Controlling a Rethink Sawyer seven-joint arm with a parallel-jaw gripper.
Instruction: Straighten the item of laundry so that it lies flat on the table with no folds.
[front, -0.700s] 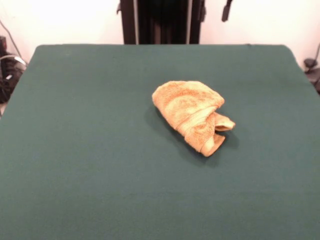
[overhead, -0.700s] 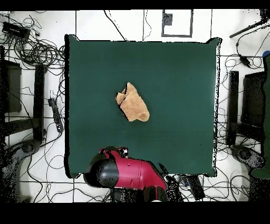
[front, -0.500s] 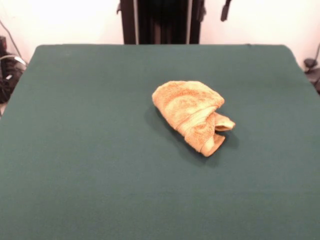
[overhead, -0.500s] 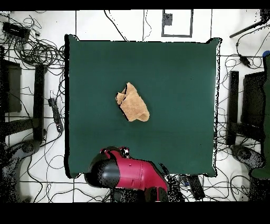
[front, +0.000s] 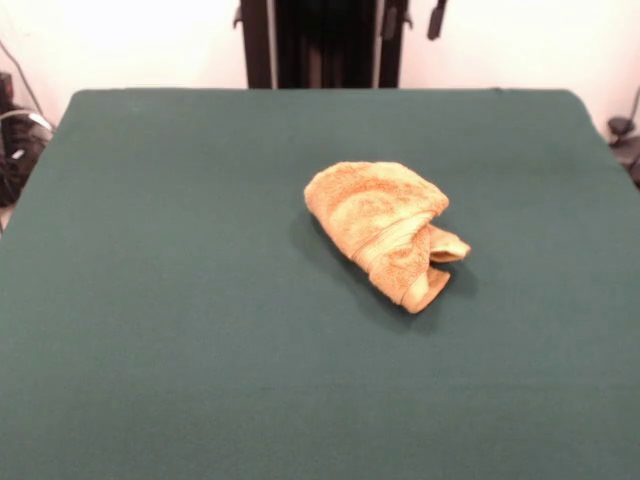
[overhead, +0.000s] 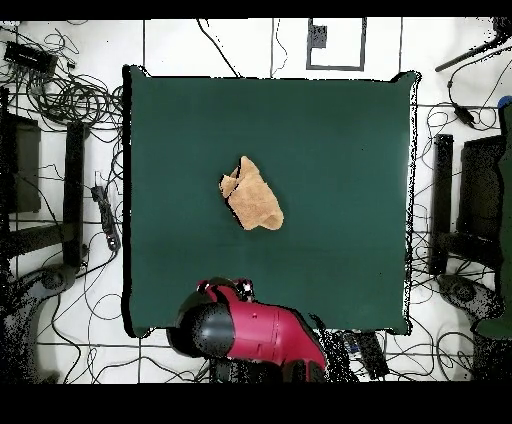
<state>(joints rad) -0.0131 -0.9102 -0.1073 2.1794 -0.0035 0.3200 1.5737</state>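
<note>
The orange-tan towel (front: 385, 230) lies crumpled in a folded heap a little right of the middle of the green table (front: 180, 300). A paler band runs across its near part, and one end curls out to the right. In the overhead view the towel (overhead: 252, 195) sits left of the middle of the table (overhead: 340, 150). The red and black arm (overhead: 250, 335) is drawn back at the table's bottom edge, and the gripper (overhead: 232, 290) is far from the towel. In the front view only a dark tip of the gripper (front: 437, 18) shows at the top edge.
The robot's black pedestal (front: 325, 45) stands behind the table's far edge. Cables (overhead: 70, 100) and dark equipment (overhead: 470, 200) lie on the floor around the table.
The arm has shifted slightly along the table's edge; its dark tip in the front view moved a little left. The towel has not moved.
</note>
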